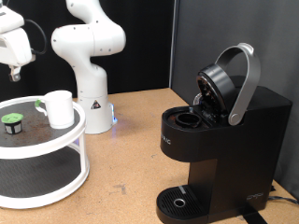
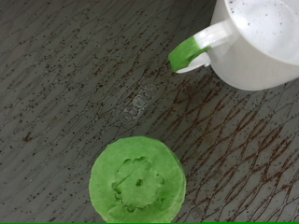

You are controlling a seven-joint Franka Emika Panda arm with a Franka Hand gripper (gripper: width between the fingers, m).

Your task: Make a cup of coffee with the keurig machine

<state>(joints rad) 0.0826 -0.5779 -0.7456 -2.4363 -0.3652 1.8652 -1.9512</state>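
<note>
Jaws: you can't tell from either view whether they are parted or closed. The exterior view shows only the hand's bulk at its top left, and the wrist view shows no fingers at all. Nothing is visibly held.

Gripper [image 1: 13, 73] hangs above the left part of the stand [image 1: 56, 140], a white two-tier round rack with a dark top shelf. Directly under the wrist camera sits the pod [image 2: 137, 179], green top up, upright, apart from the cup [image 2: 260, 42]. The cup's handle [image 2: 196, 47] is green-taped and points toward the pod.

In the exterior view the pod [image 1: 12, 122] is at the shelf's left, the cup [image 1: 59, 108] near its right edge. The keurig [image 1: 220, 140] stands well apart at the exterior view's right, lid raised, chamber open and apparently empty, nothing on the drip tray [image 1: 177, 201].

Judgement: the pod pick is in hand. Centre over the green lid, descend straight, keep clear of the cup handle, grip the sides without tipping it.
</note>
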